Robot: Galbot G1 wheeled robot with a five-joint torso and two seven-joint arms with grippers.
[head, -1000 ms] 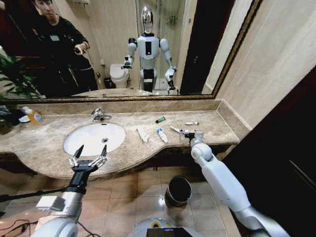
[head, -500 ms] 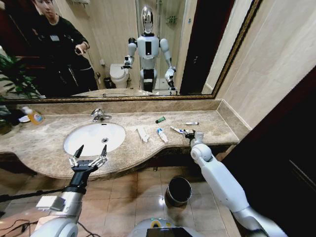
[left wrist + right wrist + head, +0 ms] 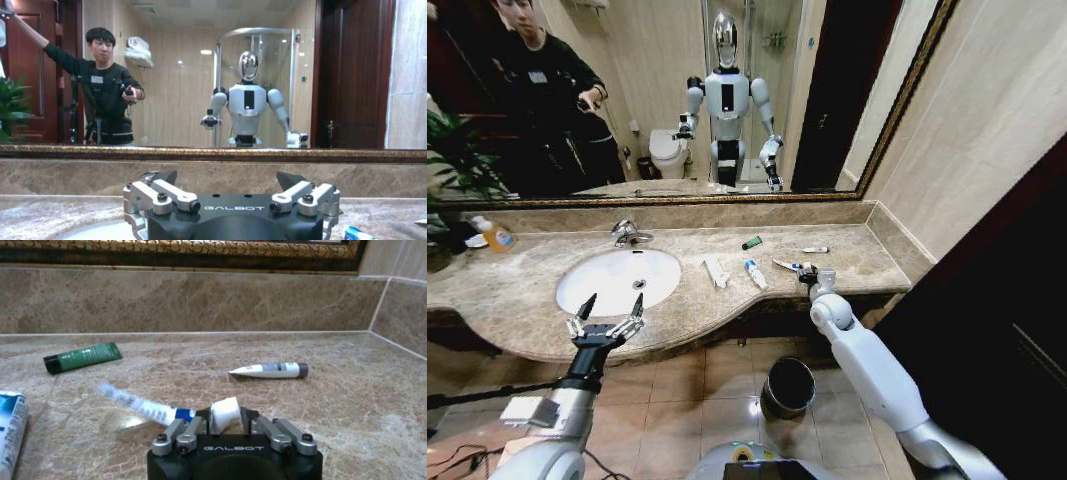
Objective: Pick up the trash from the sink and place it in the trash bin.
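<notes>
Reaching low over the countertop (image 3: 867, 255) to the right of the sink (image 3: 617, 280), the right gripper (image 3: 230, 416) is clenched on the capped end of a white-and-blue tube (image 3: 143, 405). Its far tip is blurred. The left gripper (image 3: 607, 318) hovers released at the sink's front rim. The trash bin (image 3: 788, 387) stands on the floor below the counter.

"GALBOT" on left end effector (image 3: 230, 187), "GALBOT" on right end effector (image 3: 225, 420)

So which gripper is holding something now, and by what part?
The right gripper pinches the white-and-blue tube by its white cap end. The left gripper is open, empty, by the sink.
</notes>
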